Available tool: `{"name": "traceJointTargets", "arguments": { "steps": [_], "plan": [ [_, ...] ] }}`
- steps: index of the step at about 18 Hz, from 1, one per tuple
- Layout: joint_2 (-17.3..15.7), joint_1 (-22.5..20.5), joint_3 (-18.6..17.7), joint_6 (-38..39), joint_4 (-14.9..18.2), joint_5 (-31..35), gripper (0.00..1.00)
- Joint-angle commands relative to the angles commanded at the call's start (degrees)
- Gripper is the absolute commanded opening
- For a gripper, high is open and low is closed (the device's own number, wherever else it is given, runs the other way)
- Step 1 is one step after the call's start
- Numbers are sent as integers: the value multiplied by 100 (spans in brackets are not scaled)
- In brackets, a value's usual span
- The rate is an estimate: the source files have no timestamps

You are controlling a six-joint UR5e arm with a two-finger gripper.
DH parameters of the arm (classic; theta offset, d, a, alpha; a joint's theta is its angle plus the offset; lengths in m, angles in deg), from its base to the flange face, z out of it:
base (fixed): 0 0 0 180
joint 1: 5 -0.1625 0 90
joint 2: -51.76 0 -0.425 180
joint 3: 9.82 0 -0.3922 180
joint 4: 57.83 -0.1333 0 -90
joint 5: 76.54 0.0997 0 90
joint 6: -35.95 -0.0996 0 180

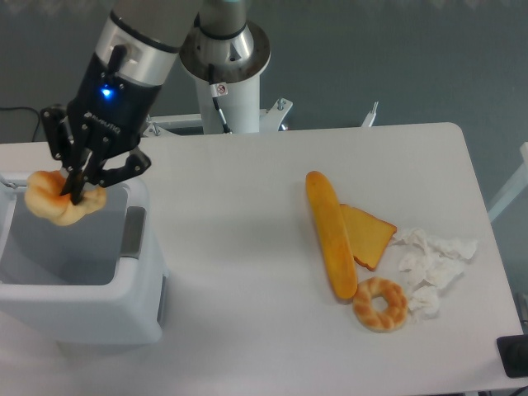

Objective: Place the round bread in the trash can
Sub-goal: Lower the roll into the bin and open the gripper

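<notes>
Gripper (76, 191), as you see, clamps the round bread (58, 201) above the open trash can (124, 309) on the table (247, 272).

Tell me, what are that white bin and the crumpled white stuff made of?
The trash can looks like smooth moulded plastic: rounded corners, thick rim, soft sheen. The crumpled white stuff looks like matte tissue or paper, going by its sharp creases, though that is uncertain.

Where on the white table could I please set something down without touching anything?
The bare stretch between the white boxy plastic trash can and the long orange baguette is free. The right side is crowded: baguette, toast slice, ring-shaped bread, crumpled tissue.
</notes>
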Motion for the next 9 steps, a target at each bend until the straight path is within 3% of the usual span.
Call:
{"name": "traceJointTargets", "arguments": {
  "steps": [9],
  "plan": [
    [141,88,-26,0,0,0,0]
  ]
}}
